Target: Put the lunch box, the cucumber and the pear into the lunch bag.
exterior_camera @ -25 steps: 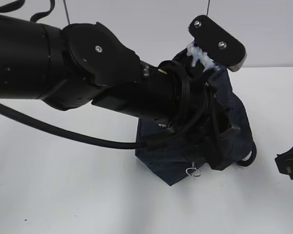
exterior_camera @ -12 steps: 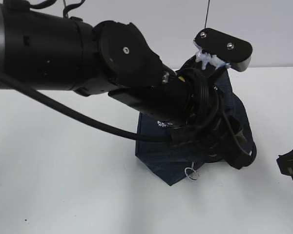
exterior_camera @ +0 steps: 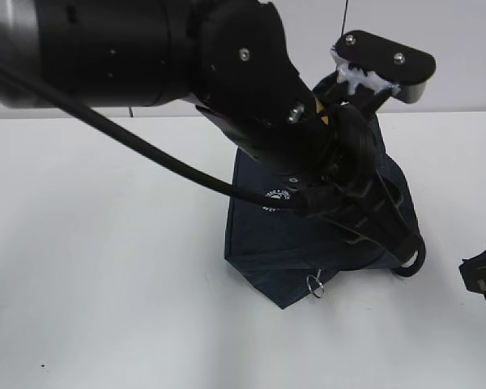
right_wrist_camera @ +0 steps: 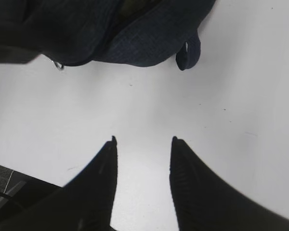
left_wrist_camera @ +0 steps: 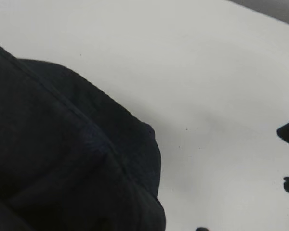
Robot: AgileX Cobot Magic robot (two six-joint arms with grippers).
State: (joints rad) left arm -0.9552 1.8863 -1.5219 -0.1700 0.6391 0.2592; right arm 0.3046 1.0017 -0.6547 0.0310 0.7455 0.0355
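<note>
The lunch bag [exterior_camera: 308, 235] sits on the white table [exterior_camera: 105, 284], right of the middle in the exterior view, its ring zipper pull [exterior_camera: 316, 285] hanging at the front lower edge. The left arm [exterior_camera: 186, 57] reaches across and down over the bag's top; the left hand itself shows against the bag's right side, and whether it holds anything cannot be told. The right hand [right_wrist_camera: 143, 142] hovers over bare table, near the bag's strap loop [right_wrist_camera: 188, 55] but apart from it, its fingers [right_wrist_camera: 108, 159] spread with nothing between them.
</note>
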